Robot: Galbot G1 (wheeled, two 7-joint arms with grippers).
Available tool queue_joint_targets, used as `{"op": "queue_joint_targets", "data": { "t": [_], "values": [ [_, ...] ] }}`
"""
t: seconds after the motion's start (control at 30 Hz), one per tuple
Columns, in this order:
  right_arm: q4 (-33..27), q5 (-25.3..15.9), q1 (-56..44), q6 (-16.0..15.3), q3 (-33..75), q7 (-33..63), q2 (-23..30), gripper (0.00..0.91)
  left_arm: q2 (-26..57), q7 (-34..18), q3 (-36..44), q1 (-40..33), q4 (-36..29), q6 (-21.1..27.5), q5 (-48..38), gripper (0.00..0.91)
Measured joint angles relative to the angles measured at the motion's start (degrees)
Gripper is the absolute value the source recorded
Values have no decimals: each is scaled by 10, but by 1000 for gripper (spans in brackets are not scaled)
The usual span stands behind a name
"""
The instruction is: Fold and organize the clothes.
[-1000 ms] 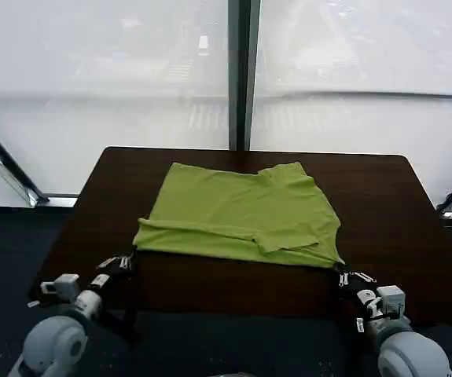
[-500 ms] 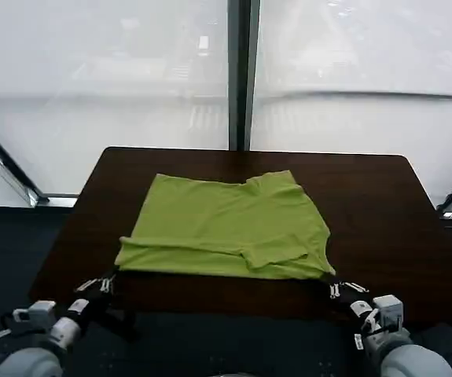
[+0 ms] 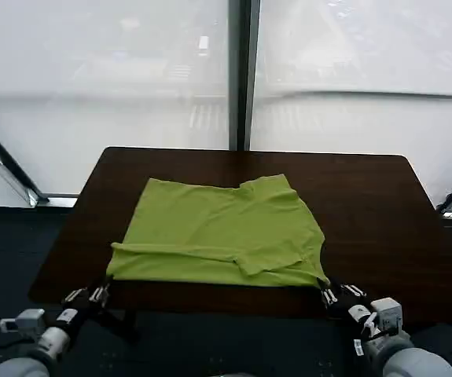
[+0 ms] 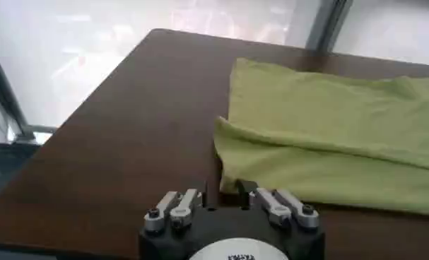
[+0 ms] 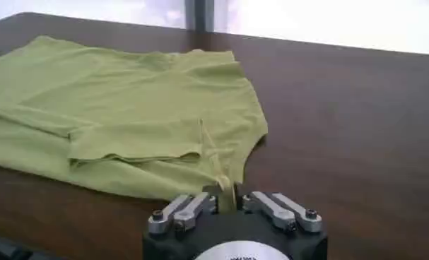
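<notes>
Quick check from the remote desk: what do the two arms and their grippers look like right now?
Both arms are light grey with rounded joint housings. The left gripper and right gripper have black bodies with silver metal finger linkages and visible screws. Each wrist carries a white block; the wrist views show a white round label with small print.

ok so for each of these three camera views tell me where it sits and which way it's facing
Head view: on the robot's head, facing forward and down at the table; both claws show at the near edge.
Left wrist view: on the left arm, facing across the table; left claw in front.
Right wrist view: on the right arm, facing the T-shirt; right claw pinches its corner.
All share the lime-green T-shirt.
</notes>
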Motion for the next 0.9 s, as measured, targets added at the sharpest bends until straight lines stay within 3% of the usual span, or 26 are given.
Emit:
{"op": "queue_joint_targets", "data": {
  "t": [0.4,0.67,0.9],
  "values": [
    [-178,22,232,0,-128,34,51,878,59,-32,138,-275,152,30,-91,878],
    [-256,27,293,0,-167,36,83,878,47,-29,261,-439,288,41,-93,878],
    [-294,20,315,0,-188,35,98,878,28,-26,324,-529,376,61,-91,878]
  ]
}}
